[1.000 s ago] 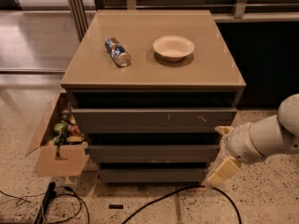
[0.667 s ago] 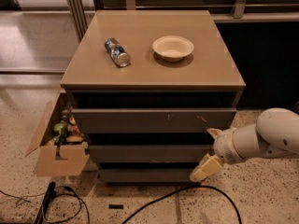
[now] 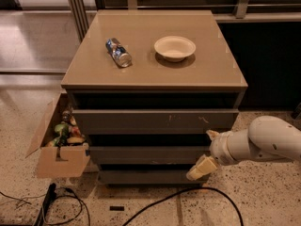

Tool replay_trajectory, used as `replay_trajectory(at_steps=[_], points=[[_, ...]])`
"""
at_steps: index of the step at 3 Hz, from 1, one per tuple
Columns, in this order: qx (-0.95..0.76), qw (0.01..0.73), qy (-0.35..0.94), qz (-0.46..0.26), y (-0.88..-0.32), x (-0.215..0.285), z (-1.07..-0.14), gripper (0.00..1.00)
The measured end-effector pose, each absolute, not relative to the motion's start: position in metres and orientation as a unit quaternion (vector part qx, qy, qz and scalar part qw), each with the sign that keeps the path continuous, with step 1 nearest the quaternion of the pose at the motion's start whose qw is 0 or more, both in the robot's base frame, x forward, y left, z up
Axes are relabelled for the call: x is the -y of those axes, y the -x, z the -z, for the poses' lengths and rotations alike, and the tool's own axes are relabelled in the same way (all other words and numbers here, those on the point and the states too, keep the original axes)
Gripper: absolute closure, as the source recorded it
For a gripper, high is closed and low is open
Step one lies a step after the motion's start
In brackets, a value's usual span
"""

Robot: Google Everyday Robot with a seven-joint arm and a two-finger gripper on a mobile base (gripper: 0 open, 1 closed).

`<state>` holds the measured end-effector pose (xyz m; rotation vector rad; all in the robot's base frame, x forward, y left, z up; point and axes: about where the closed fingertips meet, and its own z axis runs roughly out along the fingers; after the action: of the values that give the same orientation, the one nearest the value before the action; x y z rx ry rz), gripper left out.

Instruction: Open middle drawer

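Camera view. You have the drawer cabinet (image 3: 207,76) centre frame, with three grey fronts stacked under its tan top.

- On the cabinet top: a crushed drinks can (image 3: 118,52) lying on its side towards the left, and a shallow white bowl (image 3: 174,47) near the middle, well apart from the can.
- The middle drawer (image 3: 146,154) is the plain front between the taller scratched top front (image 3: 155,121) and the short bottom front (image 3: 146,176). No inner tray shows above it, so log it as shut or very nearly shut.
- The gripper (image 3: 207,150) is at the cabinet's right front corner, level with the middle drawer. Its two cream fingers (image 3: 201,167) are spread apart, one just above the drawer's right end and one just below. Whether either touches the front cannot be made out.
- To the cabinet's left, an open cardboard box (image 3: 61,161) of mixed items stands on the floor. In front of the cabinet a black cable (image 3: 178,197) runs across the floor.

Progress, as a judgement: the approach is done and the gripper is at the right drawer. The pull is not yet done. What is left for you is to get a hold on the drawer's edge and draw it straight out from the cabinet.
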<state>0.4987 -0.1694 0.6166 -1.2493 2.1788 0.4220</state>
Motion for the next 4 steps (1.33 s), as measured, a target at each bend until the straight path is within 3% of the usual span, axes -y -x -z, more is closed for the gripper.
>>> replay_trajectory(at_steps=[2,4], points=[[-0.821,0.277,0.476,-0.151,-0.506,0.163,-0.566,0.0],[-0.82,0.28,0.494,-0.078,-0.524,0.169,-0.503,0.0]])
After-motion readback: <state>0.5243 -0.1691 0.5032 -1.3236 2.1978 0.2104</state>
